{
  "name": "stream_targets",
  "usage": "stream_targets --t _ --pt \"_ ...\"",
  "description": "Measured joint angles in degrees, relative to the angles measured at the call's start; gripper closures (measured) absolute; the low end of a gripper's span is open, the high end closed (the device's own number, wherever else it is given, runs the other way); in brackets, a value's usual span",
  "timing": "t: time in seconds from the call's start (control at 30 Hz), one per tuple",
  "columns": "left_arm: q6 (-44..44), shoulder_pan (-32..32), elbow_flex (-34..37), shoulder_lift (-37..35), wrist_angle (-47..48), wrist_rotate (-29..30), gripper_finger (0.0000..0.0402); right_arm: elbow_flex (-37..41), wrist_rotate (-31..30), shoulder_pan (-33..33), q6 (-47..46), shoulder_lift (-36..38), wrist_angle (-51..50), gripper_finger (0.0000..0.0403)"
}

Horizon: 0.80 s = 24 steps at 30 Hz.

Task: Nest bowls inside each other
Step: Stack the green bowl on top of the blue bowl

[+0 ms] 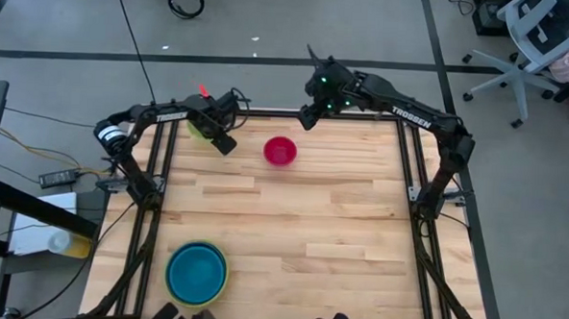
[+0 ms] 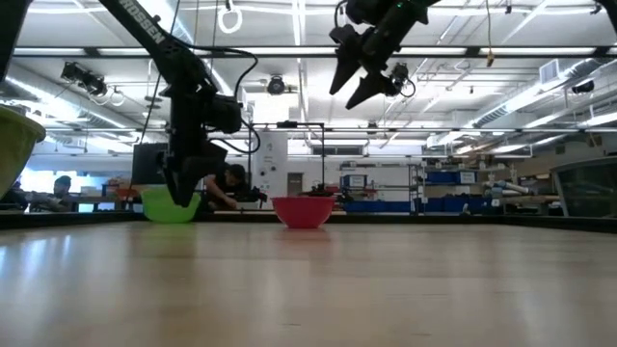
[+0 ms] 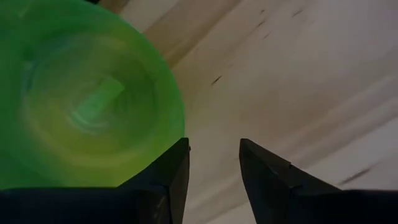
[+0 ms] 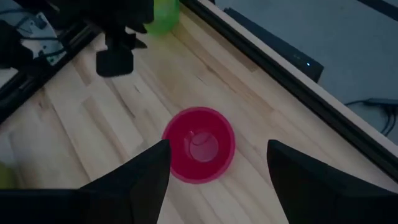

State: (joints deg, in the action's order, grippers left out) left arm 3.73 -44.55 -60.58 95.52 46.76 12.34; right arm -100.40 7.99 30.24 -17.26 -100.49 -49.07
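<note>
On my right arm, at about one o'clock from the table's middle in the high view, I can read the white word "TROSSEN" along the upper link. In the low view my left arm, up at eleven o'clock, carries white lettering too, only partly legible. I can read nothing else

The whole table is seen from straight above; it is viewed level from its edge. The green bowl is seen close from the left wrist, while the pink bowl, below the right gripper, is shared by three views.
</note>
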Motion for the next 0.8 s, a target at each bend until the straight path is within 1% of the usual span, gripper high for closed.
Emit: stream_targets --t 0.1,0.27,0.37,0.57,0.6,0.67,0.8 --pt "1.4 0.7 -0.7 -1.4 1.4 0.0 0.0260 0.0 -0.4 0.0 0.5 0.0 -0.4 0.0135" --pt "0.5 1.0 -1.0 -2.8 0.7 0.0 0.0260 0.0 -0.9 0.3 0.8 0.0 1.1 0.0135" --pt "-1.7 -0.2 -1.0 -2.5 0.5 0.0 0.0260 0.0 -0.9 0.7 0.8 0.0 1.2 0.0135" --pt "-3.1 -3.3 -1.0 0.0 -0.8 -0.1 0.0264 0.0 -0.9 0.8 0.7 0.0 0.7 0.0135" --pt "-3.3 -3.8 -1.0 0.6 -0.4 -0.4 0.0271 0.0 -0.9 0.7 0.6 0.0 0.5 0.0135" --pt "-3.4 -4.4 -1.0 1.9 0.5 -1.8 0.0297 0.0 -0.9 0.7 0.1 0.0 0.2 0.0135" --pt "-3.1 -5.0 -1.0 3.6 1.4 -4.7 0.0379 0.0 -0.9 0.5 -1.0 0.0 0.1 0.0135"
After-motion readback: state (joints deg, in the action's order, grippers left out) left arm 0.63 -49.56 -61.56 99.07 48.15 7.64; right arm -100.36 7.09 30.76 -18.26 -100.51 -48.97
